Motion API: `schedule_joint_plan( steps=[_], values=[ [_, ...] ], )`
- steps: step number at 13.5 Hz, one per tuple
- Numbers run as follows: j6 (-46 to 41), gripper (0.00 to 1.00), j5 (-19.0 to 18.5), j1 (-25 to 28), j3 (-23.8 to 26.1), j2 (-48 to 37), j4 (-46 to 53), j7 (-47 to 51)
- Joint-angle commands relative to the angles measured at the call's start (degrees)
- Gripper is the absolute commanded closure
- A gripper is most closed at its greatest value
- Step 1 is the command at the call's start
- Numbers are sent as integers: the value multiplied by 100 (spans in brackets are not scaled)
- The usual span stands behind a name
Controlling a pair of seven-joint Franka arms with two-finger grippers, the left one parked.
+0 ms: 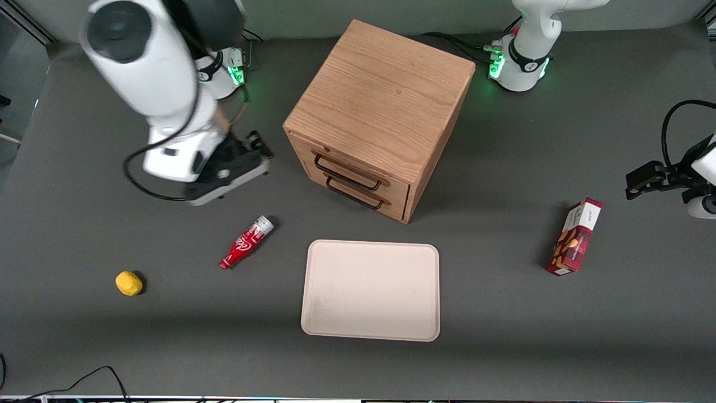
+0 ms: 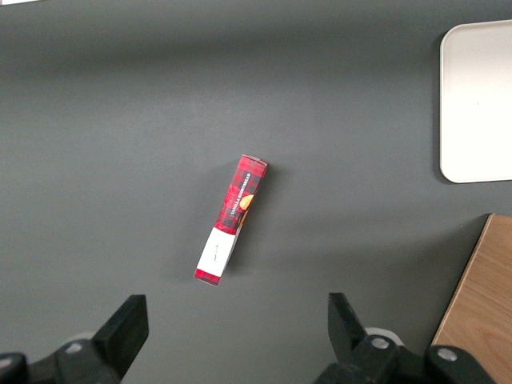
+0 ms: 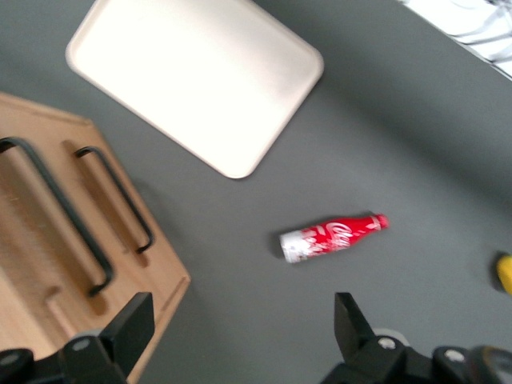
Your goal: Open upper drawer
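From the front, the wooden cabinet (image 1: 377, 112) stands on the counter (image 1: 503, 313) with both drawers shut. The upper drawer (image 1: 358, 168) sits just above the lower drawer (image 1: 363, 193), each with a black bar handle. The claw (image 1: 254, 154) hovers beside the cabinet, toward the working arm's end, not touching it. I judge this the approach: next it must line up with the upper handle (image 1: 347, 172), not the lower one close beneath.

Nearer the camera than the cabinet lie a cream tray (image 1: 370, 291), a red cola bottle (image 1: 246, 242) and a yellow lump (image 1: 128, 283); a red snack box (image 1: 574, 237) lies toward the parked arm's end.

The right wrist view shows the claw (image 3: 240, 328) spread wide, holding nothing, the upper handle (image 3: 56, 212) off to one side, the bottle (image 3: 332, 236) well clear.
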Motion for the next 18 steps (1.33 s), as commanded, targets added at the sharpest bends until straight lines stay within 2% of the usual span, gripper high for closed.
schedule_joint_plan(
  steps=[1, 4, 8, 14, 18],
  values=[
    [-6, 0, 67, 304, -81, 413, 291, -551],
    [319, 0, 776, 392, -72, 721, 291, -965],
    [574, 0, 1462, 375, -72, 994, 247, -1703],
    [1066, 0, 1824, 383, -63, 1109, -183, -2565],
    [1347, 0, 1824, 383, 147, 1109, -481, -2610]
  ],
)
